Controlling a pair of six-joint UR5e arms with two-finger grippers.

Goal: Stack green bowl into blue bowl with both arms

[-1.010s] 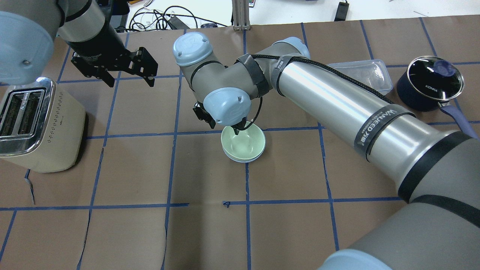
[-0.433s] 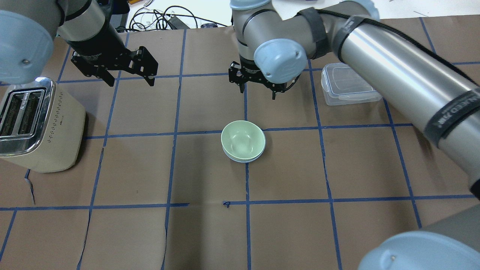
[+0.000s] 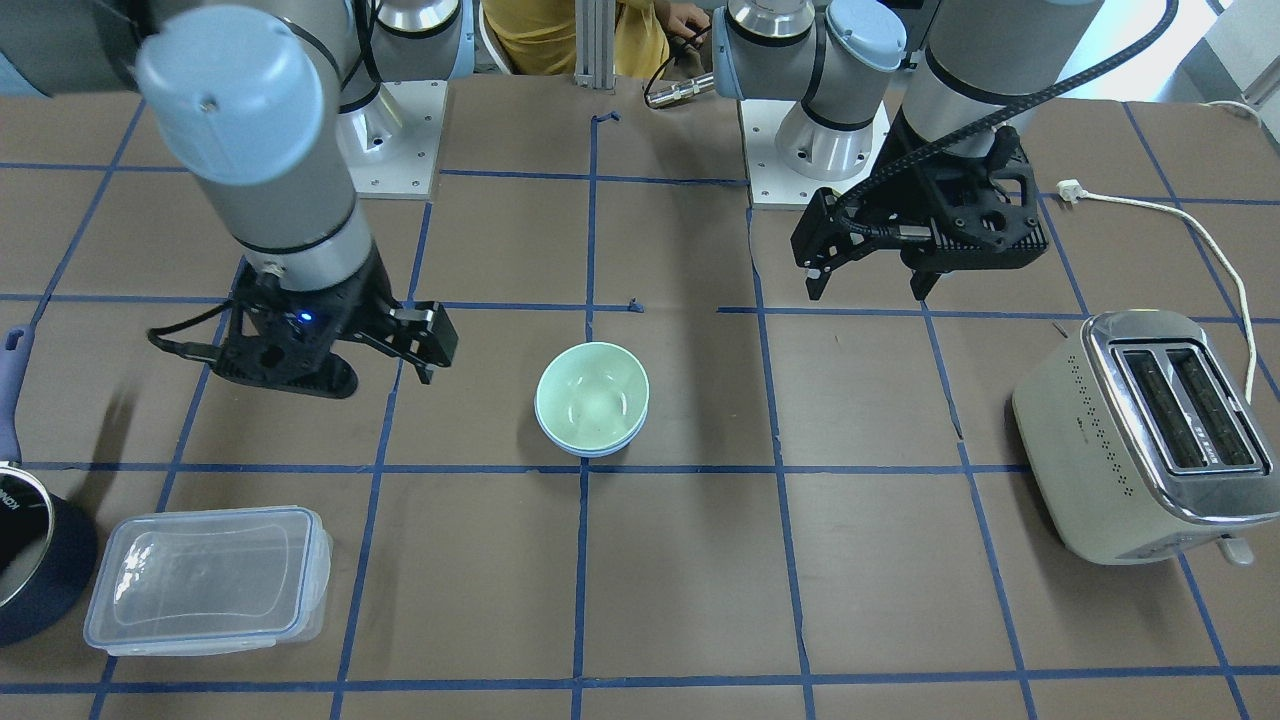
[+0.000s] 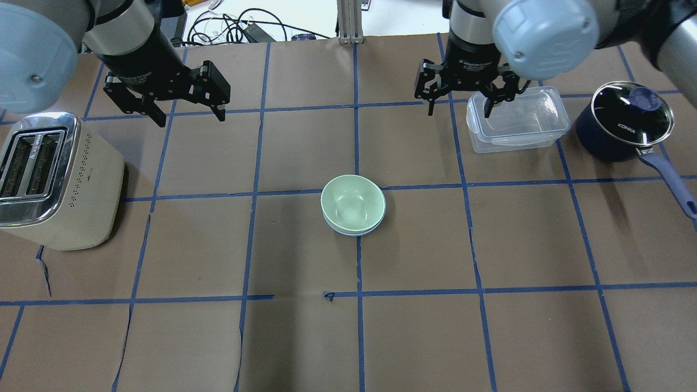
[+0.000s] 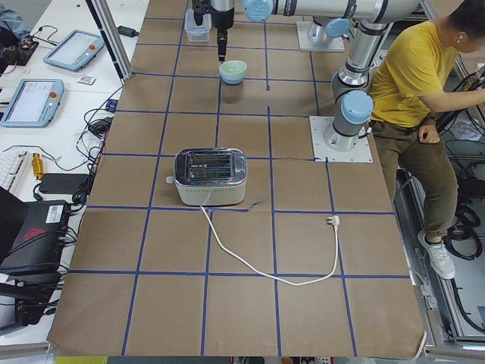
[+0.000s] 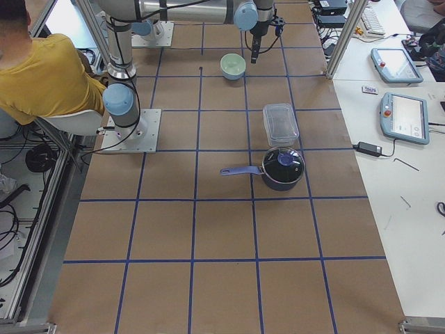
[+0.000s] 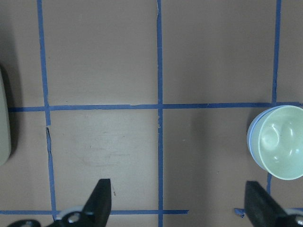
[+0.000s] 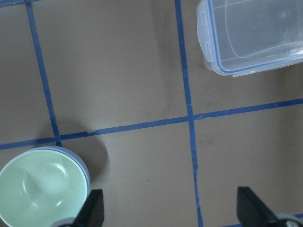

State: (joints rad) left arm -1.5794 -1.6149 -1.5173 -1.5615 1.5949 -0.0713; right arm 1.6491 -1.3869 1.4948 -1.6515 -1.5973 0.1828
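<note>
The green bowl (image 4: 353, 202) sits nested inside the blue bowl (image 4: 355, 232) at the table's middle; only the blue bowl's rim shows beneath it. The stack also shows in the front view, green bowl (image 3: 592, 393) in blue bowl (image 3: 590, 451). My left gripper (image 4: 190, 117) is open and empty, raised at the far left, well apart from the bowls. My right gripper (image 4: 458, 111) is open and empty, raised at the far right, beside the clear container. The left wrist view has the green bowl (image 7: 282, 149) at its right edge; the right wrist view has it (image 8: 40, 194) at lower left.
A cream toaster (image 4: 54, 179) stands at the left, its cord (image 3: 1200, 230) trailing toward the robot. A clear plastic container (image 4: 514, 120) and a dark navy saucepan (image 4: 623, 120) with a glass lid stand at the far right. A person in yellow (image 5: 417, 68) sits by the robot's base.
My right arm has lifted off the bowl stack and swung away to the far right, beside the clear container. The green bowl stays nested in the blue bowl. My left arm barely moved.
</note>
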